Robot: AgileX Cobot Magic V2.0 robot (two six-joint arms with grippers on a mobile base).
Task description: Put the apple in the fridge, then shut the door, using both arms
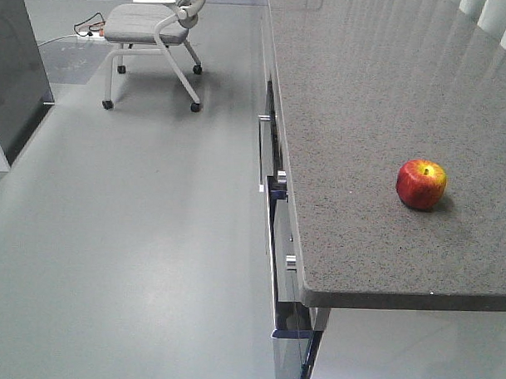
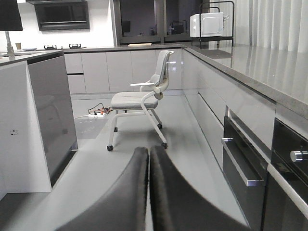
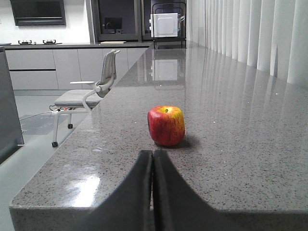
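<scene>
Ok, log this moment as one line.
red-yellow round apple: untouched on grey speckled counter | left gripper: shut | right gripper: shut, facing apple

Grey floor (image 1: 135,235), speckled counter (image 1: 373,94) w/ microwave (image 3: 164,24), wheeled chair (image 1: 155,28), white curtains (image 3: 250,38).

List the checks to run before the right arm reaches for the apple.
1. The apple rests stem-up on the counter: ok.
2. The apple lies straight ahead of the right tool: ok.
3. The right tool is open for a grasp: not ok, it is shut.
4. The counter is bare between the right tool and the apple: ok.
5. The left tool is free for the door: ok, shut on nothing.
6. The fridge door is open: cannot tell, not seen.
</scene>
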